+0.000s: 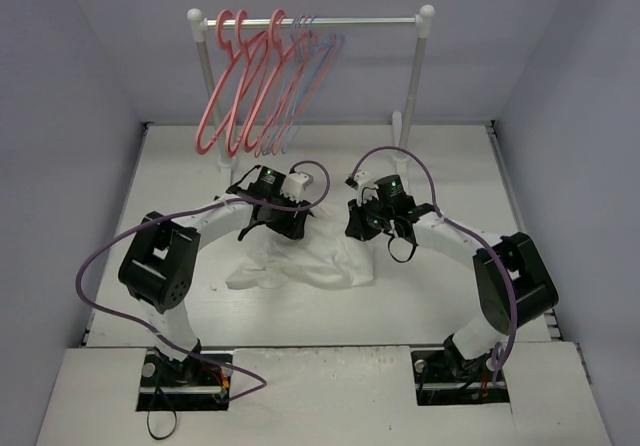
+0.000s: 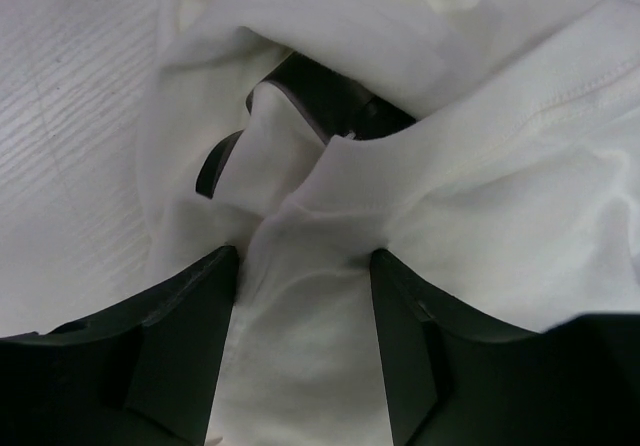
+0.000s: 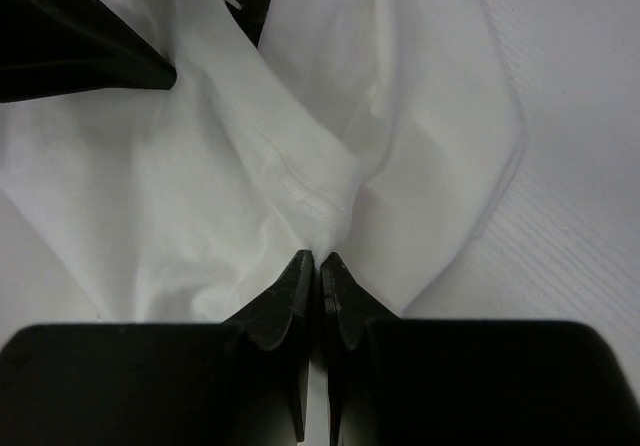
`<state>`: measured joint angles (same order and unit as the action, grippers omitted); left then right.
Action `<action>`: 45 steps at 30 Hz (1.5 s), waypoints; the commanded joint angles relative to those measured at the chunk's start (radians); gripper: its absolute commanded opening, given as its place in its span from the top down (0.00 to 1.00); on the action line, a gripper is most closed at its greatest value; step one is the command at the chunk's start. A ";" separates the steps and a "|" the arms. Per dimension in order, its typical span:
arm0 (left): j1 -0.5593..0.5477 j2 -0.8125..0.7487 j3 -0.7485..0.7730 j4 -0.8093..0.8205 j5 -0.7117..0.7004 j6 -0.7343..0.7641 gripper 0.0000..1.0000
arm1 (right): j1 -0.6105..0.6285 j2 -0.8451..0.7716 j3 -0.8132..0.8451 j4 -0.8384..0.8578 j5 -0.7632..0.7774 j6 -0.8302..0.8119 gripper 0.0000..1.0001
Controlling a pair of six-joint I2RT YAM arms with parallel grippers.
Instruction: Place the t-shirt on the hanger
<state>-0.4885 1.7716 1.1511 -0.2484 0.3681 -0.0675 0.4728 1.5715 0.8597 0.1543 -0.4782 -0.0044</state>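
The white t-shirt (image 1: 300,264) lies crumpled on the table between the two arms. My left gripper (image 1: 283,228) is down on its upper left part. In the left wrist view the gripper (image 2: 304,261) is open, its fingers astride a bulge of the cloth (image 2: 480,196). My right gripper (image 1: 370,228) is at the shirt's upper right. In the right wrist view it (image 3: 319,258) is shut on a stitched fold of the t-shirt (image 3: 150,186). The thin light-blue hanger (image 1: 318,61) hangs on the rack at the back, right of the pink ones.
A white clothes rack (image 1: 415,66) stands at the table's far edge with several thicker pink hangers (image 1: 235,81) on its left half. Grey walls close in the sides. Purple cables (image 1: 100,256) loop from both arms.
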 commanded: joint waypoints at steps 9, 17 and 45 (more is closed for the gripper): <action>0.001 -0.146 0.059 0.020 -0.008 -0.010 0.97 | 0.013 -0.080 0.024 0.039 0.004 0.003 0.98; -0.003 -0.432 0.146 -0.069 -0.099 -0.033 1.00 | 0.014 -0.222 0.181 -0.065 0.093 -0.041 0.97; -0.034 -0.912 -0.223 -0.163 -0.226 -0.269 1.00 | 0.165 -0.215 0.215 -0.185 0.040 -0.062 0.73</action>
<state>-0.5130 1.0112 1.0157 -0.4201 0.2672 -0.1800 0.5679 1.3079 1.0810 -0.0931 -0.4260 -0.1013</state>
